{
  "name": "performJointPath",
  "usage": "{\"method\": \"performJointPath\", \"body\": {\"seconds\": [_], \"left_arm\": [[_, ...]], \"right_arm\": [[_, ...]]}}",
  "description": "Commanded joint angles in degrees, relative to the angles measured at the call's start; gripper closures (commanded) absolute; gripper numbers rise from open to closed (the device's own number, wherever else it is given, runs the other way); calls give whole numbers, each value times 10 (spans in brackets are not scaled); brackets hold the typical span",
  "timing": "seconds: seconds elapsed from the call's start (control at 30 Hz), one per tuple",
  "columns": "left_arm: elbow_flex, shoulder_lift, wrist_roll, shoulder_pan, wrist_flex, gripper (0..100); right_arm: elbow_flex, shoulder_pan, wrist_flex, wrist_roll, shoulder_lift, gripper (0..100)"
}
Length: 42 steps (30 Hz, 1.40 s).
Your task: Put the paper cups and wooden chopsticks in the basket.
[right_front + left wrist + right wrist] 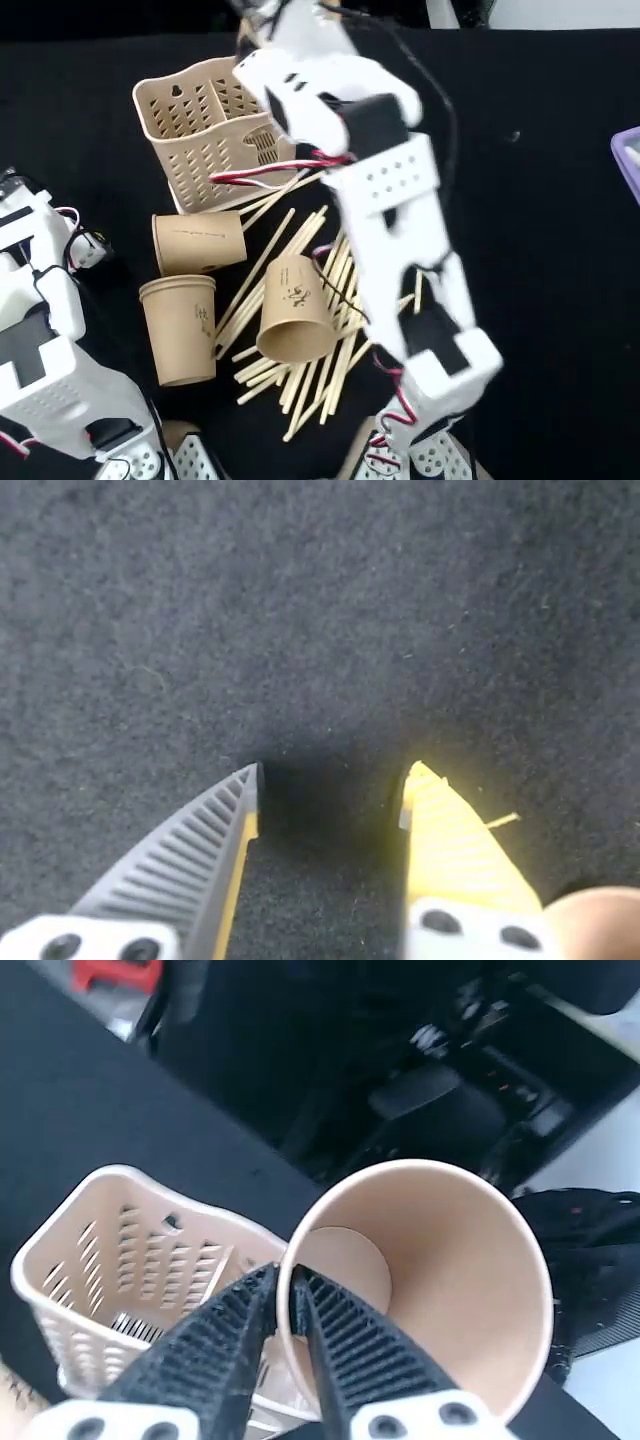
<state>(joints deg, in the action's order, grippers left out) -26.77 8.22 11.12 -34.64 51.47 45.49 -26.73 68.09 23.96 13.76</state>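
From my remote station, my right gripper (pixel 285 1280) pinches the rim of a paper cup (pixel 450 1250), one finger inside the wall and one outside. The cup's open mouth faces the wrist camera, and the beige perforated basket (pixel 90 1250) sits close behind it. Seen from above, the right arm (pixel 390 200) stretches across the black table (pixel 540 300) to the basket, which stands at the far left of the clutter. Three more cups remain on the cloth: the first cup (pixel 198 242) just beside the basket's near wall, the second cup (pixel 180 330) close below it, and the third cup (pixel 295 310) resting on the wooden chopsticks (pixel 300 390). These fan out in a loose heap from the basket toward the arm bases. My left gripper (pixel 332 772) hangs low over bare cloth, its jaws spread apart, with the left arm (pixel 40 340) at the table's near left edge.
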Motion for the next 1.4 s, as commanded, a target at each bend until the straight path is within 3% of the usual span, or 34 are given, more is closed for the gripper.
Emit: {"method": "performJointPath", "body": {"seconds": [0.0, 0.23, 0.43, 0.7, 0.83, 1.0, 1.2, 1.37], "left_arm": [[-4, 7, 6, 16, -11, 762], [-4, 7, 6, 16, -11, 762], [-4, 7, 6, 16, -11, 762], [-4, 7, 6, 16, -11, 762], [-4, 7, 6, 17, -11, 762], [-4, 7, 6, 17, -11, 762], [-4, 7, 6, 17, -11, 762], [-4, 7, 6, 18, -12, 762]], "right_arm": [[67, -21, 35, 43, 39, 988], [154, -34, 127, 69, 101, 970], [232, -21, 186, 12, 108, 774], [387, 11, 331, 13, 108, 887], [394, 33, 332, 6, 86, 890], [214, 25, 333, -57, -42, 890], [-255, -21, 320, -3, -310, 889], [-633, -109, 236, 43, -537, 887]]}}
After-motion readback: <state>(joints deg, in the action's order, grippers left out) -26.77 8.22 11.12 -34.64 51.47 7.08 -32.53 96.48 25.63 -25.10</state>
